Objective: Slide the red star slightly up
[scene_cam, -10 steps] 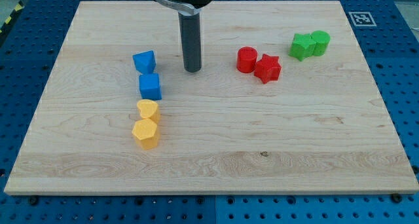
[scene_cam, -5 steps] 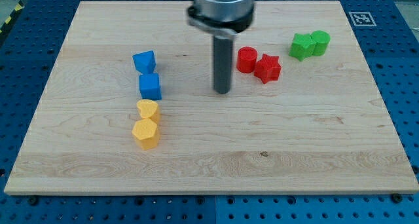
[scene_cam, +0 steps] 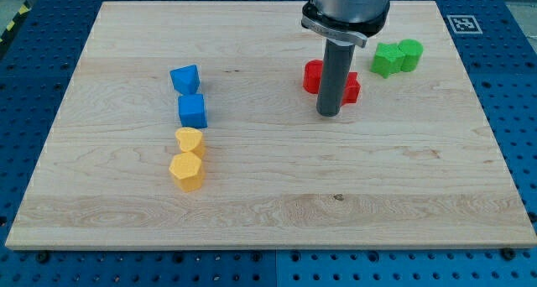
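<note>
Tabletop point(scene_cam: 268, 195): the red star point(scene_cam: 351, 87) sits toward the view's upper right, mostly hidden behind our rod.
Risk: the red cylinder point(scene_cam: 312, 75) is touching or just beside the star, so an off-centre push could drag it along or spin the star.
Star heading: probably no long axis; points hidden.
My tip point(scene_cam: 328, 114): just below-left of the star; we carry no hand.
</note>
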`<state>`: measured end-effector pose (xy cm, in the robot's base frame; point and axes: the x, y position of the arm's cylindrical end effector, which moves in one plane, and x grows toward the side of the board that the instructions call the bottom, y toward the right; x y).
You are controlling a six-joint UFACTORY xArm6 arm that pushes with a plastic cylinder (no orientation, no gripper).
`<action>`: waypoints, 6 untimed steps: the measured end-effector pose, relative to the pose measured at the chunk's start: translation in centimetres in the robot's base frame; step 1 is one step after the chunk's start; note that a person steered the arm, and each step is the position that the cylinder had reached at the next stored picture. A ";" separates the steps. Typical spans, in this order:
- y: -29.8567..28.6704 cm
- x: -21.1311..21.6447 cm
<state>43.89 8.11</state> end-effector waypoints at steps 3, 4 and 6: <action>1.3 -0.5; 2.0 -0.5; 3.1 -1.1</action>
<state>42.82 11.23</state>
